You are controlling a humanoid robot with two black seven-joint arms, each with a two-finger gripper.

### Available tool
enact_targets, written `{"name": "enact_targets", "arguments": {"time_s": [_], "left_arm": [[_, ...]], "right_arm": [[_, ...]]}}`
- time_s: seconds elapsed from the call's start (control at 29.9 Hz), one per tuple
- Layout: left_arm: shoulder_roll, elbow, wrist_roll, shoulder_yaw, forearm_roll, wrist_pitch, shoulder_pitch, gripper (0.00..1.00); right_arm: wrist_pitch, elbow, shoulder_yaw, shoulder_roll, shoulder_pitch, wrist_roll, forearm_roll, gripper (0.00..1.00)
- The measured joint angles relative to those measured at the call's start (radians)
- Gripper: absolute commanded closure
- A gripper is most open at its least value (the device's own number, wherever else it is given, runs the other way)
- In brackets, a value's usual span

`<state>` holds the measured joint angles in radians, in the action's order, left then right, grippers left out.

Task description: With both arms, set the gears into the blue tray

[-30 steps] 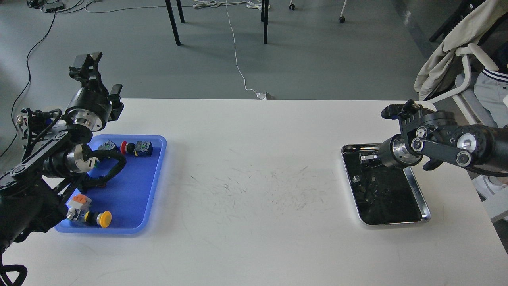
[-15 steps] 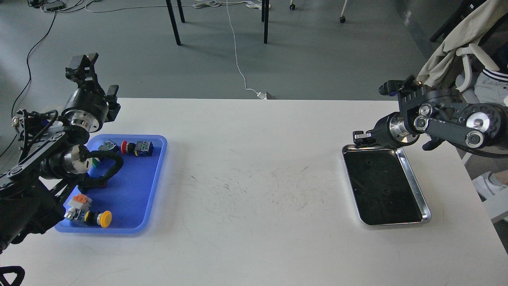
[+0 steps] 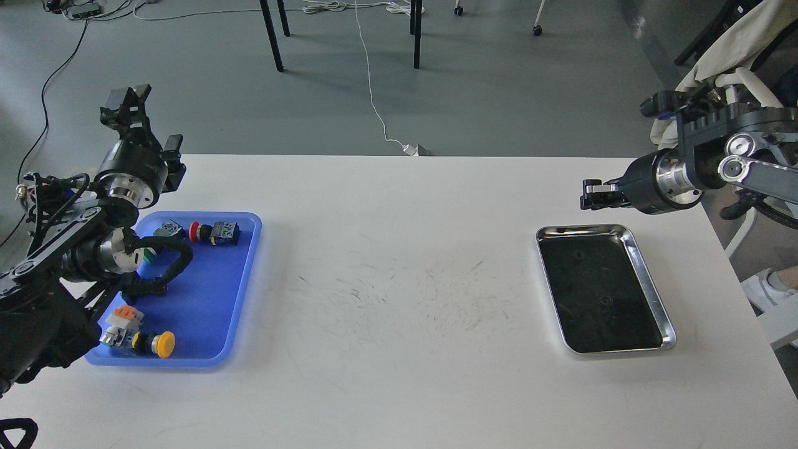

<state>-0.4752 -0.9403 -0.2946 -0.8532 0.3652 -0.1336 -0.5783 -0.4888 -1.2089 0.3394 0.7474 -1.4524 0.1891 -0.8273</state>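
The blue tray [image 3: 212, 312] lies at the table's left side and holds push-button switches only; I see no gear in it. Two tiny dark gears [image 3: 579, 255] show faintly on the dark floor of the steel tray [image 3: 648, 293] at the right. My left gripper [image 3: 128, 100] is raised beyond the blue tray's back left corner, with its fingers apart and nothing between them. My right gripper [image 3: 589, 193] hovers above the steel tray's back edge, pointing left. It is seen side-on, so its fingers cannot be told apart, and anything held there is hidden.
Push-buttons with a red cap [image 3: 194, 231], a yellow cap [image 3: 164, 344] and an orange top [image 3: 124, 315] lie in the blue tray. A black cable [image 3: 174, 262] of my left arm loops over it. The white table [image 3: 399, 299] has scuff marks at its middle.
My right gripper has risen out of the steel tray and moved back and to the right. My left gripper has shifted slightly left.
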Motion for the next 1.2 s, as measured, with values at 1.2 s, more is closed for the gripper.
{"name": "enact_targets", "arguments": {"time_s": [1.2], "left_arm": [[-0.003, 0.0, -0.022, -0.004, 0.0, 0.0, 0.005, 0.02]], "right_arm": [[0.0, 0.392, 0.051, -0.351, 0.227, 0.004, -0.021, 0.33]]}}
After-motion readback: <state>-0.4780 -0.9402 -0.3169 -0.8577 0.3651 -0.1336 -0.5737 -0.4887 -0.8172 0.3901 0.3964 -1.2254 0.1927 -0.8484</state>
